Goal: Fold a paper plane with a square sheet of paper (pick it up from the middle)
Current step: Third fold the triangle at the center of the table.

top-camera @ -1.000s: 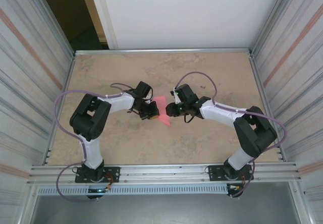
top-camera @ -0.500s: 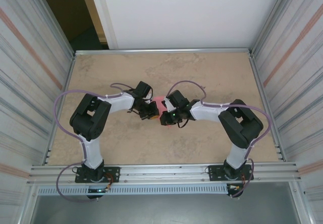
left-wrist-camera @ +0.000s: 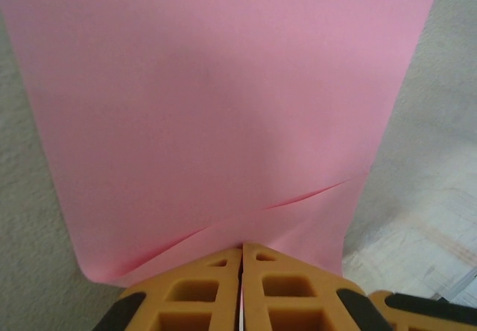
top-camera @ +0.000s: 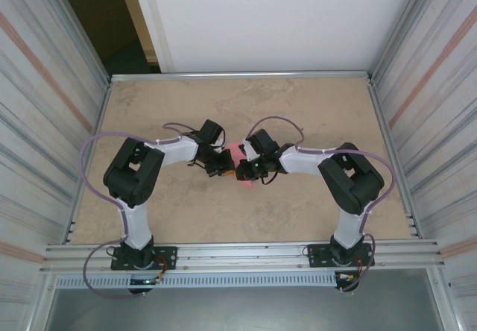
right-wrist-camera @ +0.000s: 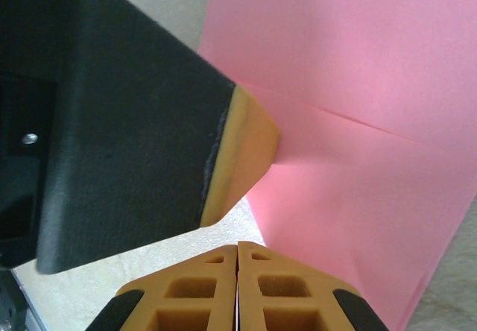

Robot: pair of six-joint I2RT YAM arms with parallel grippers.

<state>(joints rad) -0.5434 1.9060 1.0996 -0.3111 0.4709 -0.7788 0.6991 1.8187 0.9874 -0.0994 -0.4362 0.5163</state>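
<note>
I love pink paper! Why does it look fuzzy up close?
Left wrist view: the paper sits so near the lens that it goes soft, with a faint grey shadow across its middle. Right wrist view: the left gripper's black finger looms dark, and the paper glows pinker beside it. Top view: even light, nothing glaring.

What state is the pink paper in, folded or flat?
Folded, at least partly: in the left wrist view a diagonal flap edge crosses the pink paper just above the left gripper pinching it.
</note>
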